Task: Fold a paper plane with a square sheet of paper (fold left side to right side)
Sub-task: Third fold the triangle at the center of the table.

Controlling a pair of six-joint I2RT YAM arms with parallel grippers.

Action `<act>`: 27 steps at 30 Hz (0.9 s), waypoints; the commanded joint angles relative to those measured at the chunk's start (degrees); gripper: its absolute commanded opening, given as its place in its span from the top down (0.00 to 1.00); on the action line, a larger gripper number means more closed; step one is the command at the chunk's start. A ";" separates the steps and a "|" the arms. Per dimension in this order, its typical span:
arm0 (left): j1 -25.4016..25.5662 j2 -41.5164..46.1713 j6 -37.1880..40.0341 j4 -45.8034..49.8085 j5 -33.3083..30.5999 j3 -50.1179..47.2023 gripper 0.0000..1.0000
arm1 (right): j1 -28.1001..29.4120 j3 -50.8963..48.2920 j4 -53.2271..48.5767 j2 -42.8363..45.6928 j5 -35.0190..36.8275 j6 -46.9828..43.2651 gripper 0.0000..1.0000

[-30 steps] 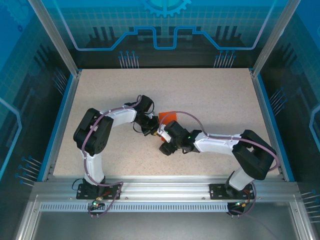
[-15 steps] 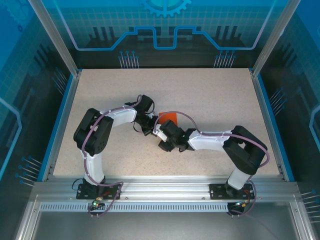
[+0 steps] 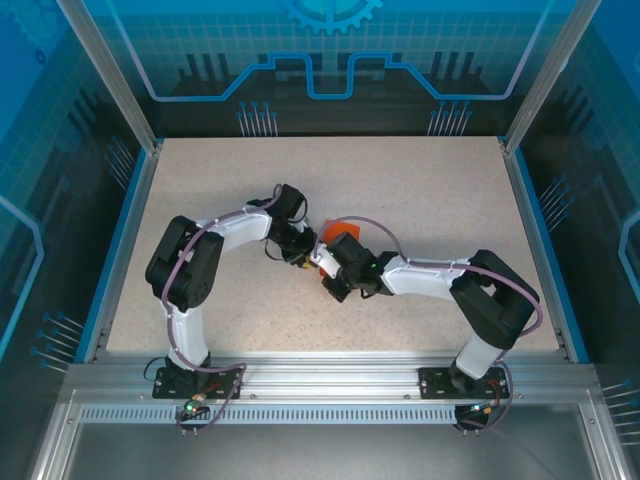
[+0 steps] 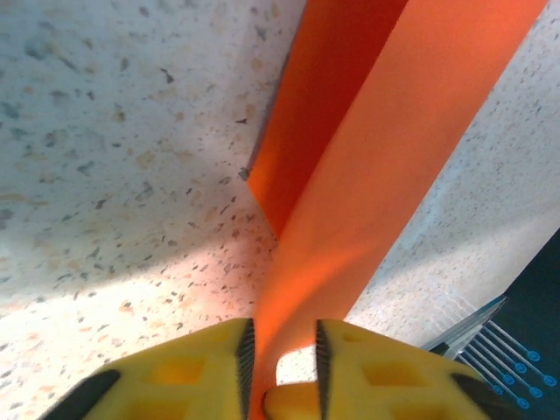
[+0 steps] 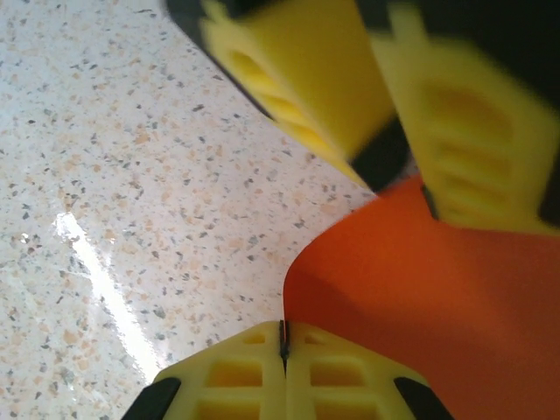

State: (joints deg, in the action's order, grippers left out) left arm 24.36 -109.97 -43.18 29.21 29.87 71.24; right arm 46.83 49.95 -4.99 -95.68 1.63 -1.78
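The left gripper (image 4: 282, 337) has its yellow fingers close together, and they are opening to let go of the sheet of paper (image 4: 376, 175). From the fingers the orange paper runs up and away to the right as a long strip. A darker flap lies on its left, down on the speckled table (image 4: 114, 131). The right gripper (image 5: 283, 337) is squeezed tight, and the paper's edge goes right into the crack between its fingers. Just past that, the other gripper's yellow fingers look blurry.
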 commanded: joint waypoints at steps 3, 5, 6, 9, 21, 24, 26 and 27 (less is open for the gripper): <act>-2.66 5.15 6.79 7.76 0.65 3.44 0.60 | -3.15 -1.27 0.00 1.49 -6.31 1.21 1.00; -3.62 6.06 8.99 9.25 0.63 4.50 0.59 | -3.53 -1.31 0.00 1.46 -7.08 1.47 1.00; -3.86 6.18 9.82 9.55 0.70 5.03 0.59 | -3.60 -1.26 0.07 1.46 -7.47 1.57 1.00; -4.05 4.88 11.48 8.93 2.13 7.24 0.64 | -4.11 -1.36 0.33 1.51 -9.13 2.14 1.00; -0.46 -14.55 13.43 9.80 7.19 26.88 0.78 | -5.78 -1.00 0.48 0.19 -13.32 4.61 1.00; -0.06 -18.59 14.05 10.66 6.89 30.38 0.78 | -6.08 -0.96 0.86 -0.04 -14.23 5.36 1.00; 0.07 -21.17 14.41 11.52 6.78 32.40 0.78 | -6.15 -0.83 0.86 -0.29 -14.68 5.62 1.00; 0.20 -22.14 14.68 11.88 6.60 33.07 0.78 | -6.16 -0.68 0.75 -0.45 -14.72 5.65 1.00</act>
State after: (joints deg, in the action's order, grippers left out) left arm 24.25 -129.75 -30.50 37.71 34.85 101.32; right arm 41.43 49.39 -4.97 -95.37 -11.07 2.59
